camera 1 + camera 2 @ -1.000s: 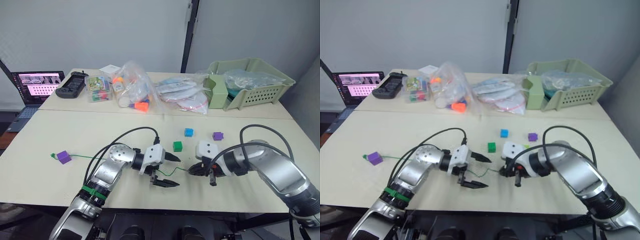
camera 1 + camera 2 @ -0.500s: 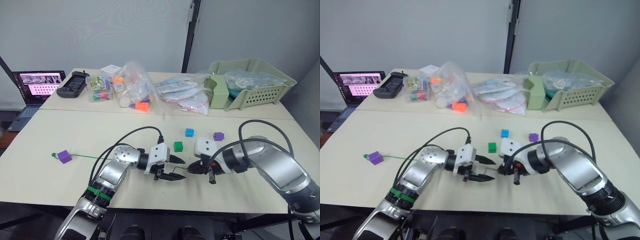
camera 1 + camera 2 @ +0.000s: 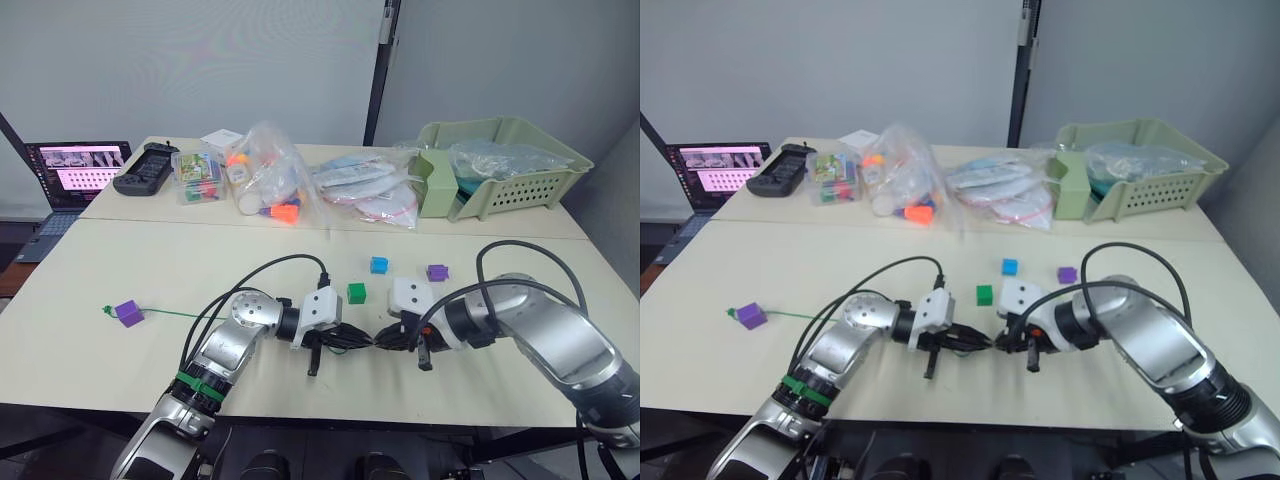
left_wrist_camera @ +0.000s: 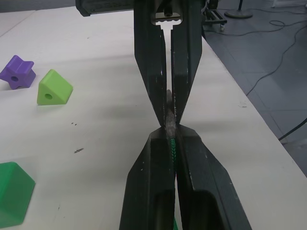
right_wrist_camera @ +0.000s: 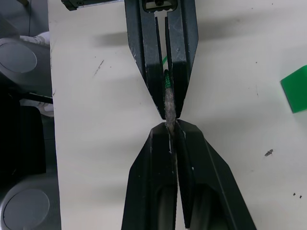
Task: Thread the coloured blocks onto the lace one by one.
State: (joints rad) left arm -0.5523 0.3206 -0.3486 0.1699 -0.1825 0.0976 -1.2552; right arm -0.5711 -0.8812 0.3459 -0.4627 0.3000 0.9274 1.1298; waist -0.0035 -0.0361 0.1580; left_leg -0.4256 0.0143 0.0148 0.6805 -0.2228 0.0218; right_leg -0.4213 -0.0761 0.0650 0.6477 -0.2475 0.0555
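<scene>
— Where the two arms meet near the front edge of the table (image 3: 120, 270), what are the pincers doing?

— The left pincer (image 3: 352, 342) and the right pincer (image 3: 384, 340) stand tip to tip. Both are pressed together on the stiff greyish tip (image 5: 170, 106) of the lace (image 3: 180, 315): the wrist views show each pair of black fingers closed on that tip, with the green cord starting just behind it, between the left pincer's fingers.

— And the rest of the lace?

— It runs from the left pincer away to the robot's left across the table, thin and green, ending at a purple block (image 3: 127, 313) that sits on it near the far left.

— Where are the other blocks?

— Three lie loose just beyond the pincers: a dark green block (image 3: 355, 292) nearest, a blue block (image 3: 378, 265) behind it, and a second purple block (image 3: 436, 272) to the right, all apart from one another. The left wrist view also shows a lime green block (image 4: 53, 88) lying on the table beside that second purple one.

— Anything further back?

— Clear bags of toys (image 3: 262, 180), a pale green basket (image 3: 500, 165) at the right, and a laptop (image 3: 72, 175) at the far left.
</scene>
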